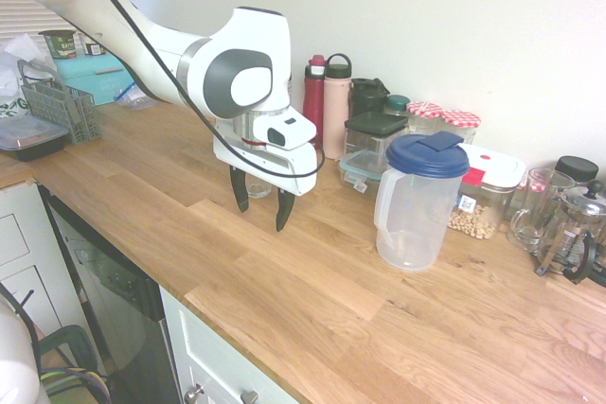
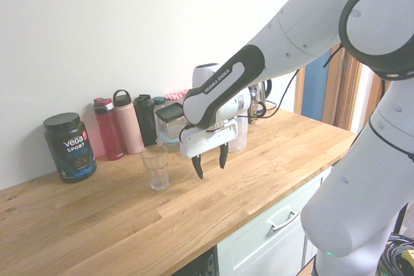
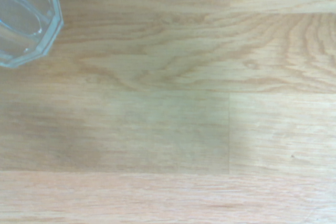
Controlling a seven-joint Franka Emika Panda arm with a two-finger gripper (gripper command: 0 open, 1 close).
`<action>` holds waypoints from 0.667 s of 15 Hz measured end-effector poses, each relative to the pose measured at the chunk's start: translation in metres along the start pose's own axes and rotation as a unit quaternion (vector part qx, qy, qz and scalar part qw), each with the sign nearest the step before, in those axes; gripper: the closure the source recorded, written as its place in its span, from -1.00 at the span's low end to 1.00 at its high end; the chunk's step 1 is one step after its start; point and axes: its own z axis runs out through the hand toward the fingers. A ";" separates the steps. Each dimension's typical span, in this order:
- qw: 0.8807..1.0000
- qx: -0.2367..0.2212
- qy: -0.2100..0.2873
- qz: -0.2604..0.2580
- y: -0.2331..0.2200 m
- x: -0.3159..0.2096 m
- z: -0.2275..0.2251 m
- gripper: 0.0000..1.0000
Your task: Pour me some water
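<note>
First exterior view: the white arm's end effector (image 1: 260, 203) hangs just above the wooden tabletop (image 1: 312, 300), its two dark fingers (image 1: 284, 210) spread apart and holding nothing. A clear pitcher (image 1: 417, 205) with a blue lid stands well to one side of it, near the wall. A glass (image 1: 257, 187) shows only as a sliver behind the fingers. Bottles (image 1: 327, 101) line the wall beyond.

Second exterior view: the end effector (image 2: 210, 161) points down over bare wood, fingers apart. The empty glass (image 2: 155, 167) stands upright just beside it, not touching. The pitcher (image 2: 238, 135) is mostly hidden behind the arm. A black tub (image 2: 70, 147) stands farther off, past the glass.

Wrist view: bare wood grain fills the frame, with the faceted rim of the glass (image 3: 23, 17) at one corner.
</note>
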 end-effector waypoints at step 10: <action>0.984 0.117 0.110 0.083 0.074 0.028 -0.175 -1.00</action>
